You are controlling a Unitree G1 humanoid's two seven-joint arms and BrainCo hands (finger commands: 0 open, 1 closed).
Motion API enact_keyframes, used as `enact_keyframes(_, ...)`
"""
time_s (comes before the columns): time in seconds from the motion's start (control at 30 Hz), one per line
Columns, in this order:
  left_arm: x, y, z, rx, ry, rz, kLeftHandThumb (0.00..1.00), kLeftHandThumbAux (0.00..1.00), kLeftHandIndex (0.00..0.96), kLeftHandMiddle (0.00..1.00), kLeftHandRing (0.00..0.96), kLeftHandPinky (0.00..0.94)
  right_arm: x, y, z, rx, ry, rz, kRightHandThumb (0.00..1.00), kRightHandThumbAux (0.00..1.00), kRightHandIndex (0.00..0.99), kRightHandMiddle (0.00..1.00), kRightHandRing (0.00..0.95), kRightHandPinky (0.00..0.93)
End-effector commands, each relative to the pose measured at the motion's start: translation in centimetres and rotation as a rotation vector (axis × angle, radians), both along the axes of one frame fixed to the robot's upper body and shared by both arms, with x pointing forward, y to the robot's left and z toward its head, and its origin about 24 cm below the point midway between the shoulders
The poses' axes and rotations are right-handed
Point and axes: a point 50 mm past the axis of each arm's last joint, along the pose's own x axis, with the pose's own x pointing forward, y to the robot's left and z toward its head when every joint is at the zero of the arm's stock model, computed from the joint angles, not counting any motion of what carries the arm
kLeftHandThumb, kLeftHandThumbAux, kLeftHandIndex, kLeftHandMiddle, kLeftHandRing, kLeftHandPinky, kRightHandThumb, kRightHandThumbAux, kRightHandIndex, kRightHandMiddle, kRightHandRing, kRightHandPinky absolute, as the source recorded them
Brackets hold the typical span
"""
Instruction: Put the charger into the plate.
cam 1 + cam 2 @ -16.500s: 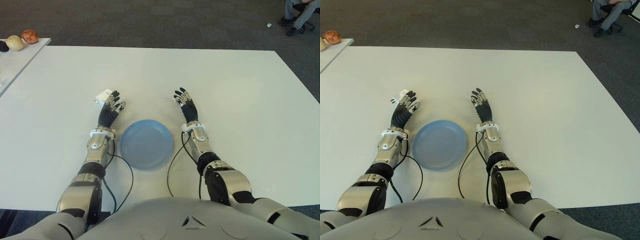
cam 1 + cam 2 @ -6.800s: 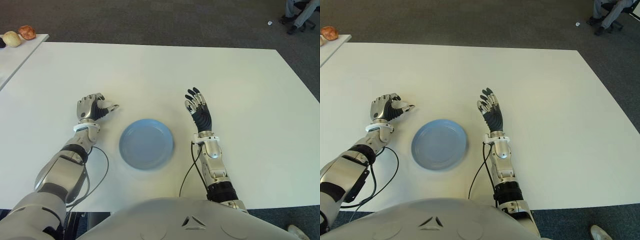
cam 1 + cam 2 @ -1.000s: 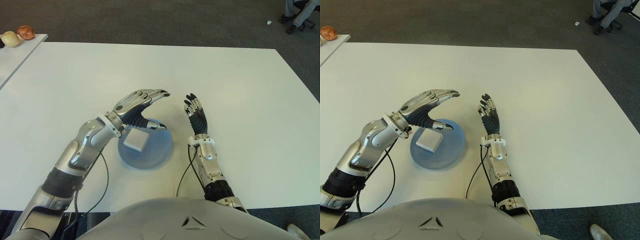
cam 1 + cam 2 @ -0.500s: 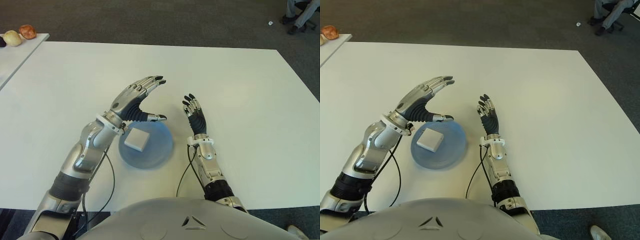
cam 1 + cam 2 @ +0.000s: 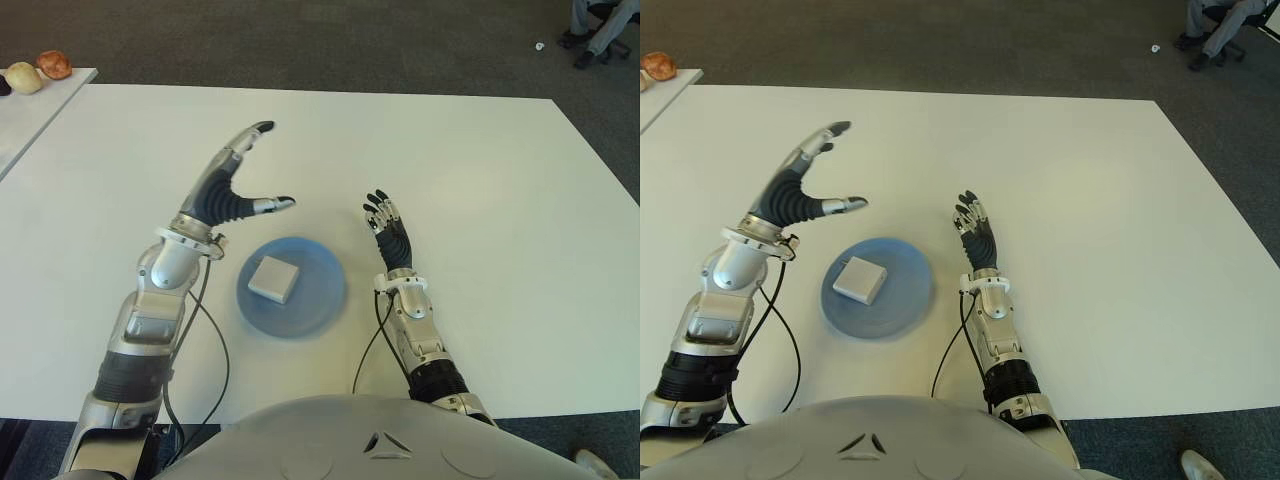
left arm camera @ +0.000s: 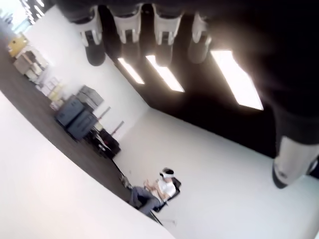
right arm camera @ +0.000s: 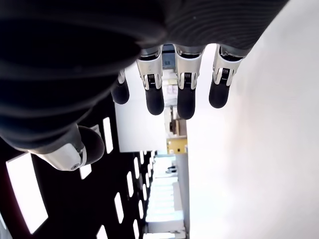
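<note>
The white square charger [image 5: 273, 279] lies flat in the blue plate [image 5: 318, 300], left of the plate's middle. My left hand [image 5: 236, 178] is raised above the table, behind and to the left of the plate, fingers spread and pointing up, holding nothing. Its own wrist view shows straight fingers [image 6: 126, 26] against the ceiling. My right hand [image 5: 389, 229] shows just right of the plate, fingers straight and empty, as its fingertips [image 7: 185, 97] confirm.
The white table [image 5: 480, 190] stretches wide on every side of the plate. A side table [image 5: 20, 110] at the far left carries round fruit-like items [image 5: 25, 76]. A seated person [image 5: 600, 25] is at the far right beyond the table, on dark carpet.
My left hand has lifted up and swung left, away from over the plate, still open. The charger stays in the plate. The right hand has moved only slightly.
</note>
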Motion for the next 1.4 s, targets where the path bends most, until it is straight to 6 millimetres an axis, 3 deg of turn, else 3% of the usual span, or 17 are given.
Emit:
enact_keyframes(0.03, -0.1, 2.3, -2.7, -0.183, 0.083, 0.095, 0.058, 0.694, 0.075, 0.093, 0.068, 0.059, 0.2, 1.1, -0.1, 0.046, 0.03, 0.007, 0.0, 0.485, 0.04, 0.14, 0.131, 0.13)
enact_keyframes(0.2, -0.5, 3.8, -4.4, -0.324, 0.089, 0.175, 0.033, 0.741, 0.06, 0.086, 0.071, 0.077, 0.2, 1.2, -0.2, 0.041, 0.033, 0.011, 0.0, 0.482, 0.043, 0.143, 0.132, 0.132)
enact_keyframes(0.47, -1.7, 6.5, -9.4, -0.497, 0.188, 0.352, 0.001, 0.781, 0.027, 0.048, 0.037, 0.043, 0.1, 0.9, -0.6, 0.054, 0.05, 0.021, 0.0, 0.483, 0.044, 0.147, 0.133, 0.115)
enact_keyframes(0.97, -2.7, 5.6, -11.6, -0.61, 0.258, 0.412, 0.0, 0.735, 0.021, 0.035, 0.021, 0.037, 0.1, 0.4, -1.3, 0.089, 0.066, 0.027, 0.0, 0.497, 0.037, 0.15, 0.136, 0.118)
enact_keyframes(1.4, -3.2, 4.4, -14.8, -0.693, 0.387, 0.392, 0.0, 0.706, 0.002, 0.007, 0.001, 0.002, 0.2, 0.3, -1.6, 0.096, 0.067, 0.029, 0.0, 0.502, 0.033, 0.146, 0.133, 0.113)
